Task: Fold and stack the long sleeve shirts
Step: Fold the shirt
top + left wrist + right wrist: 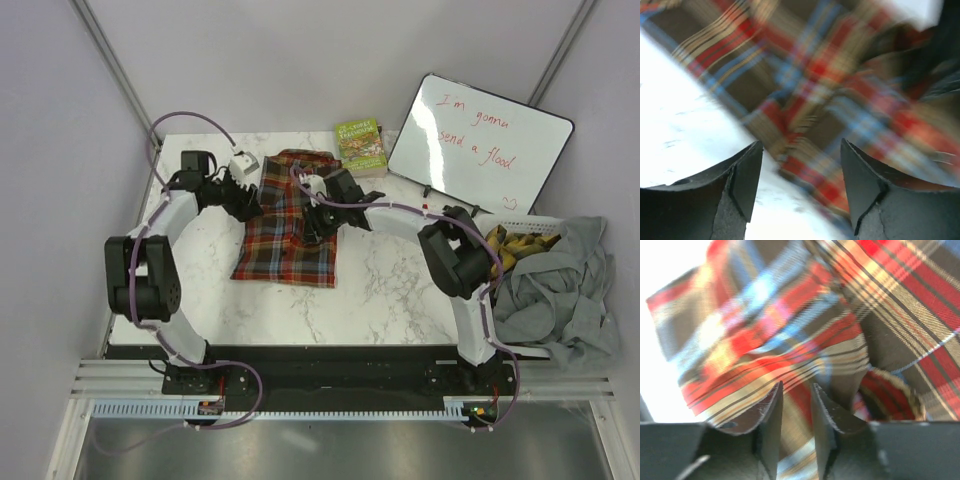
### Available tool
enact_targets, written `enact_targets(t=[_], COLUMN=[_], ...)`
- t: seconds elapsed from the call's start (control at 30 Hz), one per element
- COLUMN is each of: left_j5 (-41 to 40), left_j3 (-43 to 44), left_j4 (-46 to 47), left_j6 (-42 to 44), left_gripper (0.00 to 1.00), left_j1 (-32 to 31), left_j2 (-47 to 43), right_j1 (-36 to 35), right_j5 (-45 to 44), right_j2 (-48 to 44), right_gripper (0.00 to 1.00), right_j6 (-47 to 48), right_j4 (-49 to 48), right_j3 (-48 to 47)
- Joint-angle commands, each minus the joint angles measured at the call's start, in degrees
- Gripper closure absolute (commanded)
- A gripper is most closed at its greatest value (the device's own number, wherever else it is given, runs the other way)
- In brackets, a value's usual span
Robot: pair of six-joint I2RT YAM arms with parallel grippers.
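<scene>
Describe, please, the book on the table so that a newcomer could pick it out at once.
Find the whiteboard leaning at the far right corner of the marble table. Just left of it lies a small book, flat at the far edge, with the plaid shirt on its other side. It alone is green-covered and stiff.

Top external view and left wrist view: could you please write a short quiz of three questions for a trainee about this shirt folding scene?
1. True or false: the plaid shirt lies on the marble table.
2. What is next to the whiteboard, on its left in the top view? A) a book B) a cup C) a lamp
3. Fill in: in the left wrist view, the left gripper has its jaws ____, with nothing between them.

Key: 1 true; 2 A; 3 open.
</scene>
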State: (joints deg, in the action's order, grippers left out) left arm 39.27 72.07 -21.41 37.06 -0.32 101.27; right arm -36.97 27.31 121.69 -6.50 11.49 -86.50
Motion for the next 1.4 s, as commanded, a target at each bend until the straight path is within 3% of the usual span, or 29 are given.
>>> enact_targets(t=[0.0, 0.07, 0.2, 0.33, 0.43, 0.57, 0.6, 0.63, 0.83, 1.0, 1.1, 1.17, 1.27, 1.37], left_j5=[20.9, 25.9, 28.1, 29.5, 28.1, 24.7, 24.1, 24.5, 20.7, 23.5, 23.2, 21.0, 20.4, 21.0], left_j3=[-6.8, -11.1, -16.2, -19.9, -23.0, -27.8, -28.8, -31.0, -39.0, -38.1, -34.9, -33.5, -24.2, -12.1], left_j4=[-7.4, -7.1, -0.9, 1.5, 3.2, 4.5, 6.5, 7.9, 16.7, 12.5, 2.5, 0.9, -6.2, -23.8], left_j6=[-13.7, -19.8, -33.2, -44.6, -48.6, -51.0, -50.9, -50.9, -54.4, -50.4, -42.9, -43.1, -37.5, -23.2], left_gripper=[0.25, 0.18, 0.15, 0.11, 0.1, 0.09, 0.04, 0.01, 0.01, 0.01, 0.01, 0.01, 0.04, 0.04], left_j1=[-0.4, -1.5, -3.3, -3.2, -2.7, 0.1, 0.2, 0.2, 0.2, 2.8, 2.8, 2.9, 2.8, 2.6], left_j2=[-12.3, -14.3, -13.7, -8.6, -2.9, 4.5, 4.6, 4.1, -8.2, -19.1, -25.2, -26.5, -19.9, -11.1], right_j1=[0.0, -0.4, -1.7, -1.8, -1.7, -0.5, 0.1, 0.9, 3.1, 3.0, 2.5, 1.1, -1.6, -3.7], right_j5=[8.5, 11.7, 18.0, 21.7, 22.7, 21.4, 21.1, 20.9, 18.2, 18.4, 20.1, 20.3, 20.5, 20.6], right_j2=[-12.1, -14.1, -13.4, -8.2, -3.6, 1.4, 1.8, 2.3, -1.3, -6.5, -11.2, -13.7, -13.8, -12.0], right_gripper=[0.59, 0.56, 0.51, 0.48, 0.47, 0.46, 0.46, 0.47, 0.47, 0.48, 0.48, 0.48, 0.48, 0.48], right_j6=[-5.5, -10.5, -24.8, -39.4, -45.2, -42.2, -41.0, -39.6, -28.8, -18.7, -18.7, -18.5, -19.8, -21.6], right_j4=[-0.3, -4.2, -14.9, -27.5, -32.1, -26.7, -24.1, -22.7, -12.4, -4.0, -3.8, -4.0, -4.7, -6.6], right_j3=[4.0, 8.8, 14.7, 18.4, 21.0, 24.9, 25.6, 26.1, 27.6, 23.3, 21.1, 19.7, 18.1, 17.1])
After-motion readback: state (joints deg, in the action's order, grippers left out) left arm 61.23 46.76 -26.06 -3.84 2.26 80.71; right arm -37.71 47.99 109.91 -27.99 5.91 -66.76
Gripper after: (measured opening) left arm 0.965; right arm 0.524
